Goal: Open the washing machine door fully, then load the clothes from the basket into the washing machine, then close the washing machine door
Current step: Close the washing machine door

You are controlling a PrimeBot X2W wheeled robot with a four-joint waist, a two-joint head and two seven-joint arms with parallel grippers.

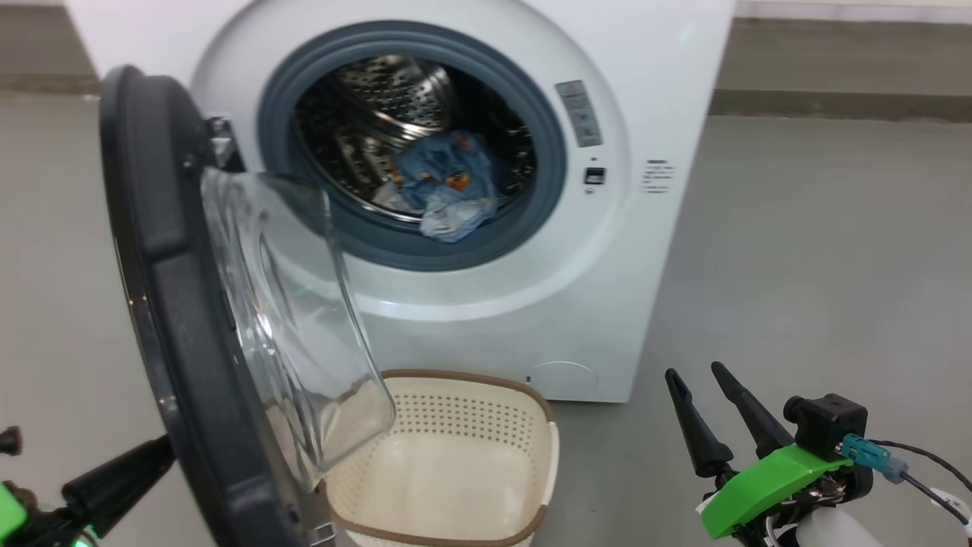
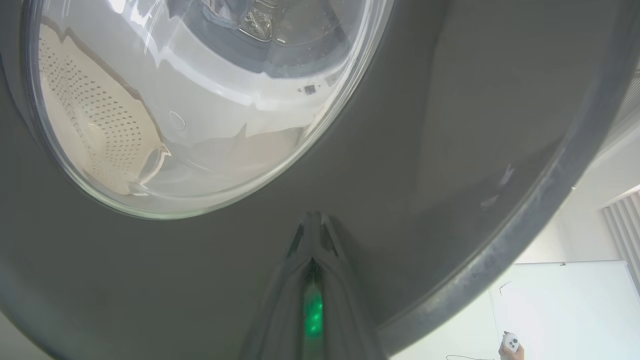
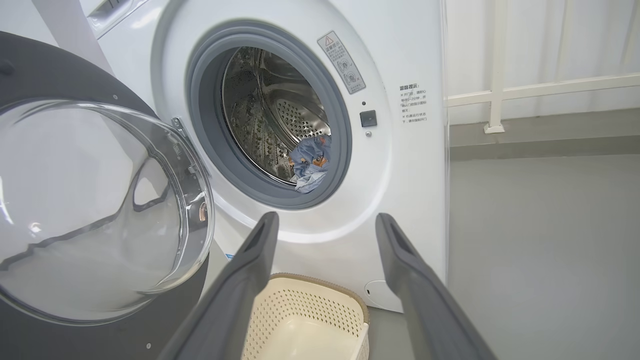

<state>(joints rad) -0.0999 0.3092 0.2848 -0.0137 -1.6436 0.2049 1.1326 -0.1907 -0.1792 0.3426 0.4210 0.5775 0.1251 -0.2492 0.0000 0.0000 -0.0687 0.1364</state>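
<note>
I am holding my left gripper [image 1: 144,463] fully shut, fingers pressed together with nothing between them. In the left wrist view the left gripper [image 2: 312,225] is pointing its tips at the dark outer face of the washing machine door [image 2: 450,150] just below the glass bowl [image 2: 200,100]. It looks like touching, can't tell for sure. In the head view that gripper is sitting at the lower left, its tip disappearing behind the door's edge.

The washing machine door [image 1: 159,304] is standing swung out from the washing machine [image 1: 668,76], hinged on the left and showing nearly edge-on. Its glass bowl [image 1: 296,319] is bulging toward the opening and overlapping the far left corner of the basket [image 1: 463,374].

My right gripper [image 1: 695,372] is hanging wide open at the lower right, gripping nothing, well apart from door and basket, fingers pointing up over the grey floor [image 1: 820,266]. In the right wrist view the right gripper [image 3: 327,220] is framing the washer front with fingers spread.

The clothes [image 1: 448,186] are lying bunched inside the steel drum [image 1: 380,99], low at the front, one light fold resting against the grey gasket [image 1: 414,254]. The same clothes [image 3: 310,162] are showing through the opening of the washing machine [image 3: 415,165].

The basket [image 3: 320,305] is sitting on the floor just in front of the washer, below the opening.

A person's hand [image 2: 510,347] with a small white controller is showing at the bottom right of the left wrist view
</note>
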